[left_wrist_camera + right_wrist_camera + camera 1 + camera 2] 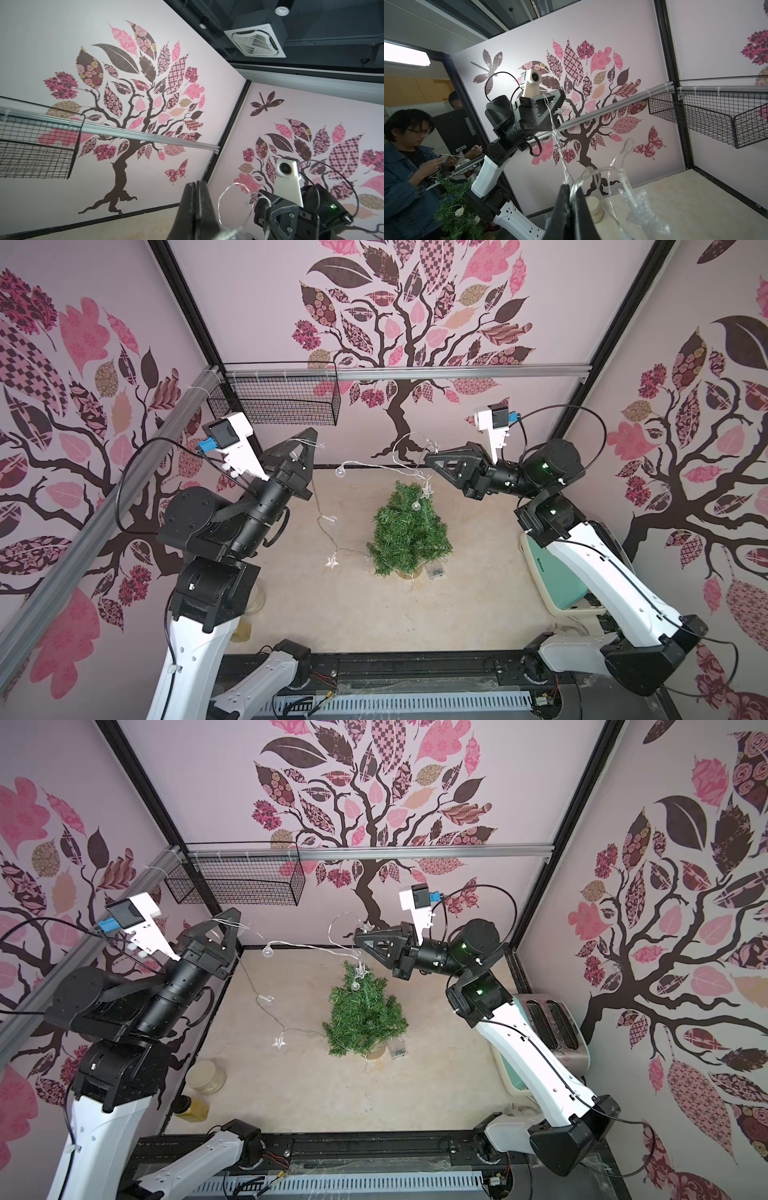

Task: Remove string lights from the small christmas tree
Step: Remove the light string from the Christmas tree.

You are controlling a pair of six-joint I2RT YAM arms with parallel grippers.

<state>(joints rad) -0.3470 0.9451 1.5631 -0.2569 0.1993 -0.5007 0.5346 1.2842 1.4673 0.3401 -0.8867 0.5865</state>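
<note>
Two-arm lift: string lights [340,471] stretched above the small christmas tree [409,531].
Both the left gripper [311,434] and right gripper [428,459] pinch the strand, held high and apart, probably to lift loops off the needles. A star [426,492] hangs at the treetop, and the battery box [436,572] lies on the counter [478,605].

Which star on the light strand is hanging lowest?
The low star beside the small christmas tree, hanging in the air. The treetop star and the star by the right gripper hang higher.

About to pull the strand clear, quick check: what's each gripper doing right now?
The left gripper is closed, pinching the string lights.
The right gripper is closed on the string lights too.
</note>
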